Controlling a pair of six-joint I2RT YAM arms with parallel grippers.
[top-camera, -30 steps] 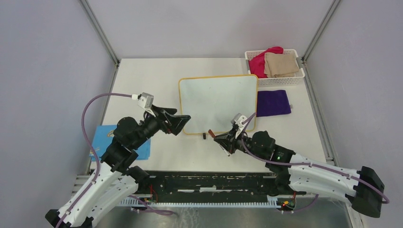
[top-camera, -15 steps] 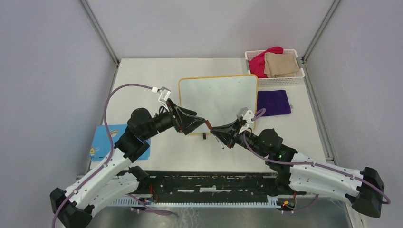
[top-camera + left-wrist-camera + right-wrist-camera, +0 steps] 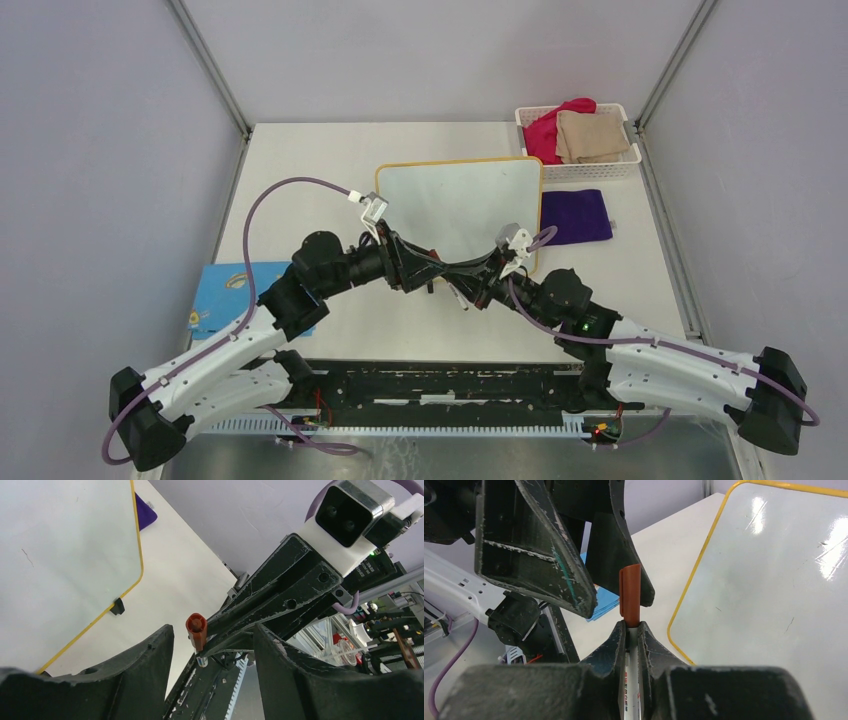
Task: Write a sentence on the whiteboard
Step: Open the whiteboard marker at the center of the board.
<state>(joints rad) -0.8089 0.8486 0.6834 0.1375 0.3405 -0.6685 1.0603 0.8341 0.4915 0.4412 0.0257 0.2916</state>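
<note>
The whiteboard [image 3: 460, 205] lies flat mid-table, yellow-framed, its face bare [image 3: 60, 555] [image 3: 774, 580]; no sentence shows on it. Just in front of its near edge the two grippers meet tip to tip. My right gripper [image 3: 468, 278] [image 3: 631, 626] is shut on a white marker [image 3: 462, 299], whose orange-red cap [image 3: 630, 597] [image 3: 196, 630] sticks out past the fingertips. My left gripper [image 3: 430, 270] [image 3: 212, 630] is open, one finger on each side of that cap. The cap sits nearer one finger, with a gap on both sides.
A white basket [image 3: 620, 165] holding pink and tan cloths stands at the back right, with a purple cloth [image 3: 575, 217] in front of it. A blue card [image 3: 228, 282] lies at the near left, partly under the left arm. The board's black foot [image 3: 117, 606] marks its near edge.
My left arm has swung right from the board's left corner to the right gripper, and its jaws have come around the marker's cap and narrowed. The right gripper shifted slightly left, still gripping the marker.
</note>
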